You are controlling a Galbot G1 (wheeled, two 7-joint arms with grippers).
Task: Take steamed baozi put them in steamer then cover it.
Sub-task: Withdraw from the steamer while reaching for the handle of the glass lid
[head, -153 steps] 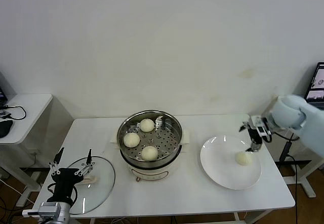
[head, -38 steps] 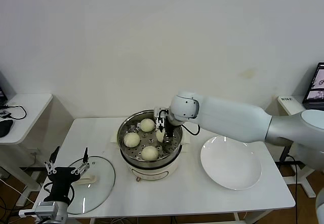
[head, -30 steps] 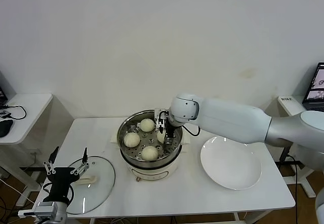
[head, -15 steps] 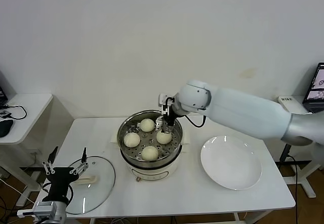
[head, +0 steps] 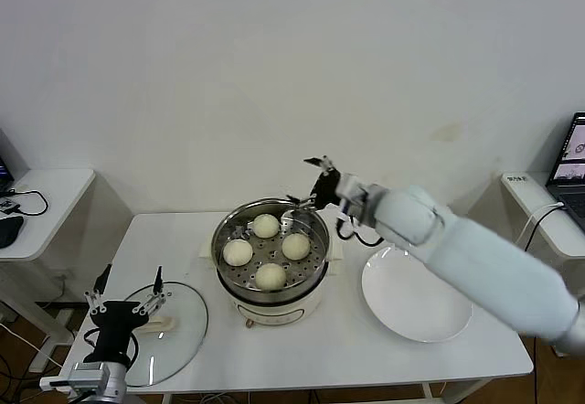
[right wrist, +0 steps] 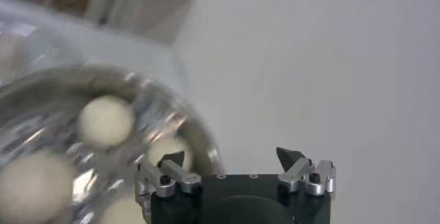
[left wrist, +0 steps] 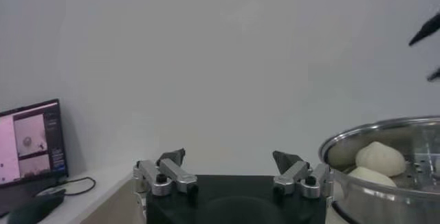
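Note:
The steel steamer (head: 271, 281) stands on its cream base at the table's middle. Four cream-white baozi lie on its perforated tray: one at the back (head: 266, 226), one at the left (head: 238, 252), one at the front (head: 270, 276), one at the right (head: 295, 246). My right gripper (head: 312, 183) is open and empty, raised above the steamer's back right rim. Its wrist view shows the steamer (right wrist: 141, 108) and baozi (right wrist: 105, 120) below. The glass cover (head: 174, 334) with its cream handle lies flat at the table's front left. My left gripper (head: 128, 287) is open well above it.
A white plate (head: 417, 293) with nothing on it lies to the right of the steamer. The table's (head: 347, 349) front edge is near the cover. A side table (head: 41, 205) with cables stands at far left. A screen shows at far right.
My right gripper has let go of the fourth baozi in the steamer's right side, lifted and drawn back to the right. The left arm has barely moved.

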